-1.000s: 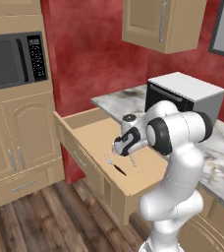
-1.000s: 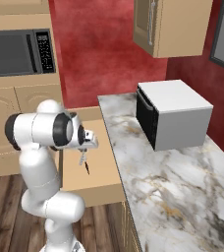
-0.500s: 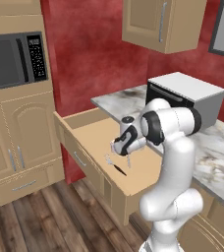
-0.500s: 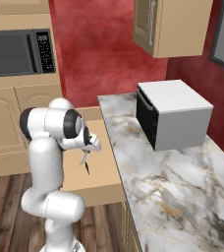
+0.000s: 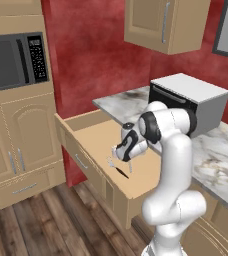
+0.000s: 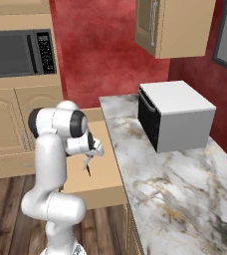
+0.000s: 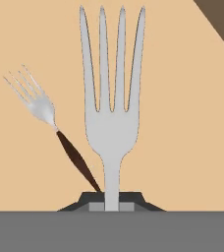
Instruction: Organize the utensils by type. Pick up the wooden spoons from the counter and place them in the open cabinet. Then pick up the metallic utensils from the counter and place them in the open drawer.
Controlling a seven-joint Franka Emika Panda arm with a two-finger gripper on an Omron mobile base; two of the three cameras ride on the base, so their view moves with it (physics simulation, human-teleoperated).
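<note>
My gripper is shut on the handle of a silver fork, one of the metallic utensils, with the tines pointing away from the hand. It hangs just above the floor of the open drawer. A smaller dark-handled fork lies flat on the drawer floor, just left of the held one. From the base, the gripper is over the drawer's middle, with the dark-handled fork beneath it. The gripper also sits over the drawer beside the counter. The wooden spoons and the open cabinet are out of view.
A white toaster oven stands on the marble counter against the red wall. A wall microwave sits over tan cabinets to the left. A shut upper cabinet with silver handles hangs above the counter. The drawer front juts out over the wood floor.
The arm's elbow has swung upward and the hand has sunk slightly toward the drawer floor. The fork stays gripped. The dark-handled fork has not moved.
</note>
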